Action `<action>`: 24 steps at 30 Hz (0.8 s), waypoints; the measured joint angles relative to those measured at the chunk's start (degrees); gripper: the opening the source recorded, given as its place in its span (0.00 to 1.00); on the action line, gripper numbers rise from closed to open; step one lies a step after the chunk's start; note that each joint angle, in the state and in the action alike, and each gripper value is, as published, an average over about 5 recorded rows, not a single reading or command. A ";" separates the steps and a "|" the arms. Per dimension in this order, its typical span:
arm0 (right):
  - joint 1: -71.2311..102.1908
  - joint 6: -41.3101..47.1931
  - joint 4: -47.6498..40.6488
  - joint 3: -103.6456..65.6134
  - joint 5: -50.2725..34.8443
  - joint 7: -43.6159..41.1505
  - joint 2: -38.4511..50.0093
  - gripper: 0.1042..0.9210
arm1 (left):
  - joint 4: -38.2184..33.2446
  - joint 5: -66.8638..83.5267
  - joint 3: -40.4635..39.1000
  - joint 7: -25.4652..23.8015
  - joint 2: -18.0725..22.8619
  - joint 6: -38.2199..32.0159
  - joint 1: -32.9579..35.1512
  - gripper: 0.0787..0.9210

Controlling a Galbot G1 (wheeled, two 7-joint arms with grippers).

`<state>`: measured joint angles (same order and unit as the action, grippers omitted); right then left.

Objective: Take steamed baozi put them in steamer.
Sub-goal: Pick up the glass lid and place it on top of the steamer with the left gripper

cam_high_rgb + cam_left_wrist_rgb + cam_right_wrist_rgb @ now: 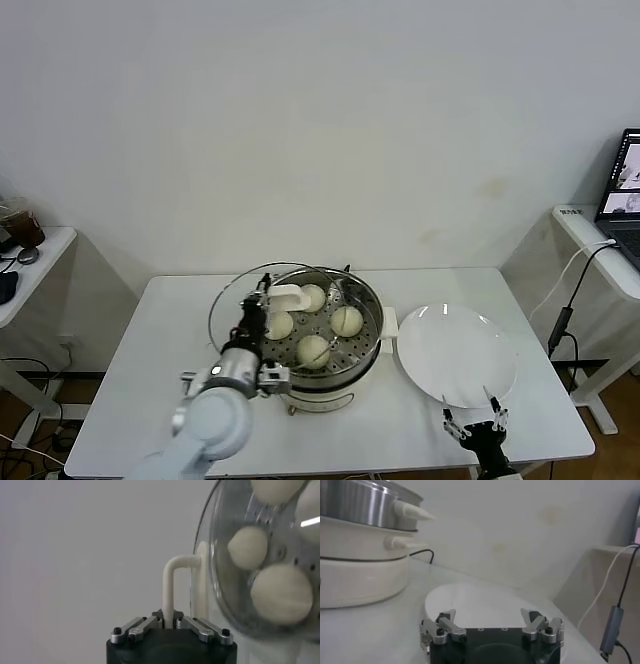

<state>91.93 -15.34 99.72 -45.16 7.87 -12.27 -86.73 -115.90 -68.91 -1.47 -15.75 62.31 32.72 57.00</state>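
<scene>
Already, four smooth cream-white baozi are sitting inside the shiny round stainless-steel steamer. Over it, the left gripper is pinching the white handle of the round glass lid, while the right gripper is waiting wide open near the flat white plate.

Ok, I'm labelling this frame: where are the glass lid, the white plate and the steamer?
glass lid (228, 300): head view, its rim at left.
white plate (455, 355): head view, bare centre.
steamer (375, 318): head view, steel rim at right.
</scene>
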 measured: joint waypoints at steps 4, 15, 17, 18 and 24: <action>0.15 -0.28 -0.08 0.00 0.18 0.02 0.05 0.88 | 1.52 -1.78 -2.56 -0.80 2.52 0.73 -1.72 0.11; 0.51 -0.40 -0.44 0.31 0.19 0.19 0.31 0.88 | 5.37 -4.89 -5.87 -0.14 7.31 0.73 -2.93 0.11; 0.54 -0.43 -0.49 0.41 0.22 0.21 0.34 0.88 | 5.95 -5.40 -6.10 0.30 7.84 0.64 -3.14 0.11; 0.55 -0.44 -0.51 0.45 0.24 0.22 0.35 0.88 | 6.24 -5.64 -6.19 0.53 8.07 0.57 -3.26 0.11; 0.61 -0.44 -0.60 0.57 0.39 0.23 0.36 0.88 | 7.74 -6.65 -6.40 1.50 8.95 0.11 -3.69 0.11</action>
<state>92.53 -15.78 99.11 -44.59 8.26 -12.04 -86.36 -108.16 -75.55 -7.86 -14.25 71.26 32.83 53.31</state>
